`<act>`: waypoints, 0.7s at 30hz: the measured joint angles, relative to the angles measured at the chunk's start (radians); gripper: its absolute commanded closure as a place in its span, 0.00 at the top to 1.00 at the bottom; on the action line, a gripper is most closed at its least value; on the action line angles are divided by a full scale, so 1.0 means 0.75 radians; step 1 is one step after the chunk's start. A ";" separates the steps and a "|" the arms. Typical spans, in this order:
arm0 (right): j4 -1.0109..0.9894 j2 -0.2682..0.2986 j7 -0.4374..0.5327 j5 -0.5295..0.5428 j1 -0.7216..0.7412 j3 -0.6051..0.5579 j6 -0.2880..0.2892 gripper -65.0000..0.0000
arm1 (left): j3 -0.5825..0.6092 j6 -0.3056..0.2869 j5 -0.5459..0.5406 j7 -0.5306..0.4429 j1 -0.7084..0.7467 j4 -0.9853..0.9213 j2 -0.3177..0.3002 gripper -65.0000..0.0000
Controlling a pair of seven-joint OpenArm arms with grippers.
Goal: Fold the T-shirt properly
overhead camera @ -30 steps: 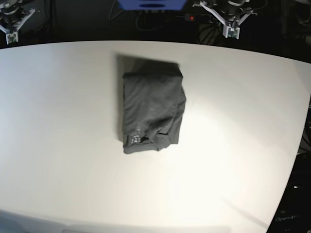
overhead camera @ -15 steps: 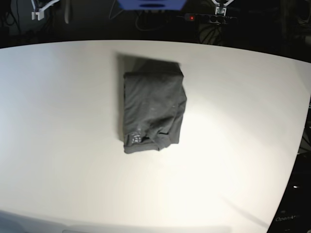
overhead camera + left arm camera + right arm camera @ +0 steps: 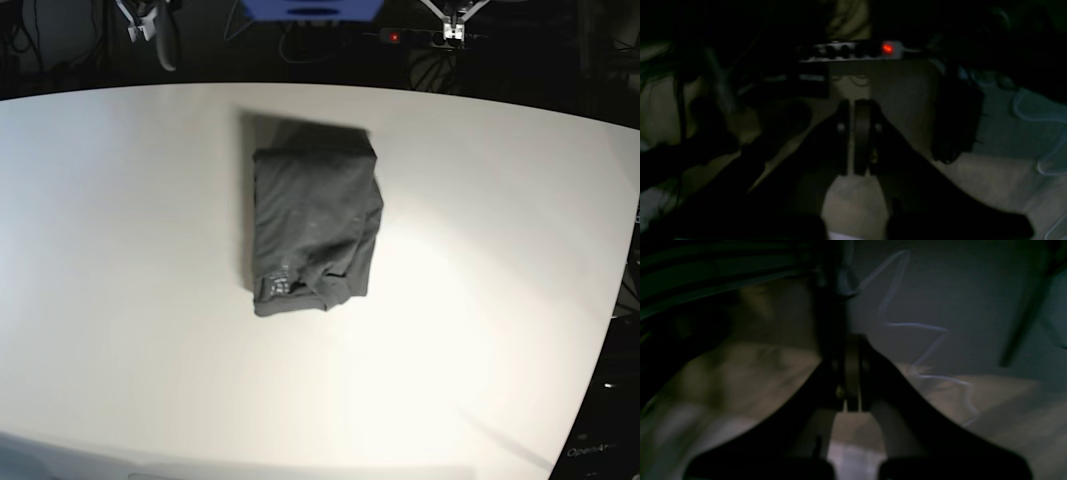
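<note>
The dark grey T-shirt [image 3: 313,225] lies folded into a compact, wrinkled rectangle near the middle of the white table [image 3: 120,250], with a small light label near its front left corner. Both grippers hang behind the table's far edge, well clear of the cloth. My left gripper [image 3: 454,30] shows at the top right of the base view, and in the left wrist view my left gripper [image 3: 851,110] is shut with nothing in it. My right gripper [image 3: 143,22] sits at the top left, and the dim right wrist view shows my right gripper [image 3: 848,343] shut and empty.
A blue object [image 3: 310,8] stands behind the table's far edge at top centre. A power strip with a red light [image 3: 887,48] lies on the floor beyond. Dark surroundings border the table's right edge [image 3: 625,290]. A pale cable [image 3: 917,326] trails across the floor.
Both arms have moved down towards the back. The right gripper moved from the far left corner inward along the top edge. The T-shirt has not moved.
</note>
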 measured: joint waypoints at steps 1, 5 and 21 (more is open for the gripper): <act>-0.001 -0.008 0.036 0.039 -0.001 0.000 -0.044 0.00 | 0.000 -0.031 -0.027 0.002 0.000 -0.001 -0.002 0.04; 0.000 -0.034 0.080 0.093 0.019 0.001 -0.240 0.00 | 0.000 -0.279 -0.103 0.016 -0.017 -0.003 -0.010 0.04; -0.007 -0.141 0.021 0.089 0.080 0.158 -0.326 0.01 | 0.003 -0.521 -0.192 0.011 -0.082 0.008 -0.063 0.05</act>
